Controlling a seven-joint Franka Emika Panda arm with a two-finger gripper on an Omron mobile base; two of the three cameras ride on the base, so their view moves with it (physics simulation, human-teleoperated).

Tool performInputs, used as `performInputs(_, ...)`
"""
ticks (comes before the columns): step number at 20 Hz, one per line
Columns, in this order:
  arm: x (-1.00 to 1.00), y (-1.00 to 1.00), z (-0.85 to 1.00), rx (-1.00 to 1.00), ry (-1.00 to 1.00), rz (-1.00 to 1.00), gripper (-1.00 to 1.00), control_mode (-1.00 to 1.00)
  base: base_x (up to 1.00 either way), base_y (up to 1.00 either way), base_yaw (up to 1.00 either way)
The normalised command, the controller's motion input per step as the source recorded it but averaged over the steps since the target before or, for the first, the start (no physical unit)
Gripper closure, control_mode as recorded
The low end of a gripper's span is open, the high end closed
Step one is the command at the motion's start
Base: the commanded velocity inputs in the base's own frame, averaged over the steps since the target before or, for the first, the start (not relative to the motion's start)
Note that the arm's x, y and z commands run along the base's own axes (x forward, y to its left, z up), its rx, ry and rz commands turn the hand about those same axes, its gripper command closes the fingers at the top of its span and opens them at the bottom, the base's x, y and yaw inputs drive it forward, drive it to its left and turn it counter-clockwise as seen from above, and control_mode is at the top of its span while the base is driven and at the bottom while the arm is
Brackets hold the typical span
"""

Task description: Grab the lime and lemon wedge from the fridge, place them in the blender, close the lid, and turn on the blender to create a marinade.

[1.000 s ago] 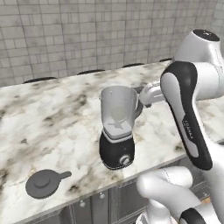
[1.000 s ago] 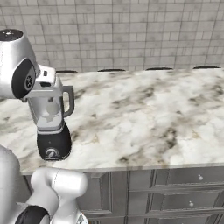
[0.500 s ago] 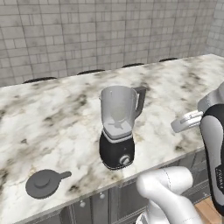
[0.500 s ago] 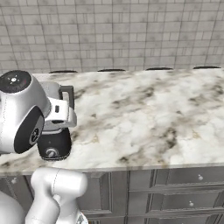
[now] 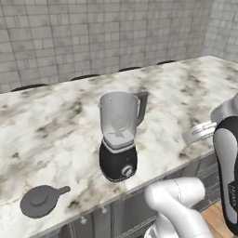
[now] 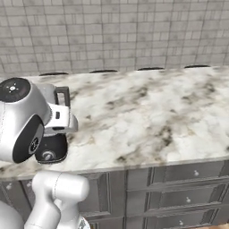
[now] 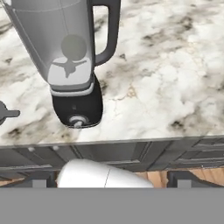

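Blender [image 6: 53,147] mostly behind the arm in the right base view; lid [image 7: 5,113] cut by the hand view's edge.

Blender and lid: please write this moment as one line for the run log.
blender: upright on counter, jar uncovered | lid: flat on counter, apart from blender, near front edge | hand: open, holding nothing

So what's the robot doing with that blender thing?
Right now it isn't holding anything. The black-based blender with the clear grey jar stands on the marble counter with its top uncovered, and a round ball, likely the lime, shows inside the jar. The dark grey round lid lies flat on the counter near the front edge, apart from the blender. The white arm is off to one side, near the counter's front edge.
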Motion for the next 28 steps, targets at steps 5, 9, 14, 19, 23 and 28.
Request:
performInputs(5, 0.0, 0.0, 0.0, 0.0, 0.0, 0.0, -1.0, 1.0, -0.11, -0.09, -0.6)
performInputs(9, 0.0, 0.0, 0.0, 0.0, 0.0, 0.0, -1.0, 1.0, -0.1, -0.08, -0.76)
performInputs(14, 0.0, 0.0, 0.0, 0.0, 0.0, 0.0, -1.0, 1.0, -0.05, -0.03, -0.81)
performInputs(19, 0.0, 0.0, 0.0, 0.0, 0.0, 0.0, -1.0, 1.0, 0.0, 0.0, -0.82)
performInputs(23, 0.0, 0.0, 0.0, 0.0, 0.0, 0.0, -1.0, 1.0, 0.0, 0.0, -0.79)
performInputs(28, 0.0, 0.0, 0.0, 0.0, 0.0, 0.0, -1.0, 1.0, 0.0, 0.0, -0.73)
